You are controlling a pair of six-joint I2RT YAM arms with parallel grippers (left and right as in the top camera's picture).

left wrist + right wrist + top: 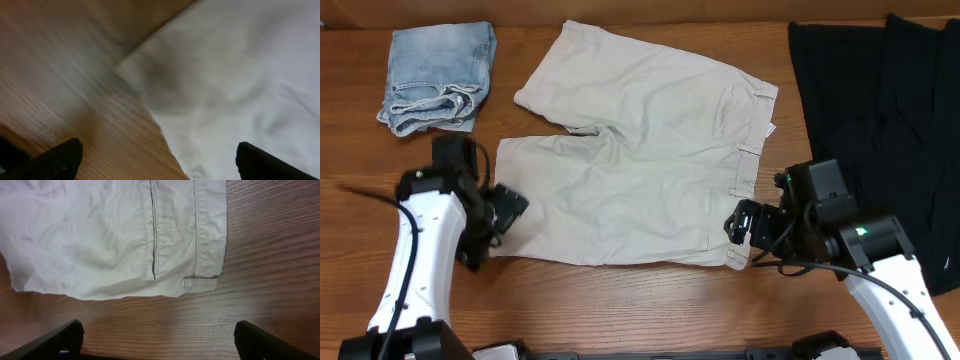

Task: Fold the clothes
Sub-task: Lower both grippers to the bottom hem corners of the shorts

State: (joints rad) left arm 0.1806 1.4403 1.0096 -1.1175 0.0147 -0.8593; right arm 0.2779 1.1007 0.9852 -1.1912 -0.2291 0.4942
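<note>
— Where are the shorts?
— The shorts (640,160) lie spread flat on the counter (620,310), just beside the denim pile (435,75). The waistband (752,160) is on the side away from that pile.
— And the claws?
— Both stand wide open and hold nothing. The left claw (508,212) hovers near the denim pile, at the closer leg hem (135,70). The right claw (738,226) is well apart from the pile, at the waistband corner by a belt loop (200,282).
— How will the cloth handle?
— It looks like light, soft cotton. It will probably sag and crease, and drag on the wood rather than slide. Nothing in it can break. The doubled hem and stitched waistband are the firmer parts, so those corners seem the best hold. A pinch mid-panel might lift only one layer.
— Any label or writing?
— None can be read. The black clothes (880,110), farthest from the denim pile, show none either.
</note>
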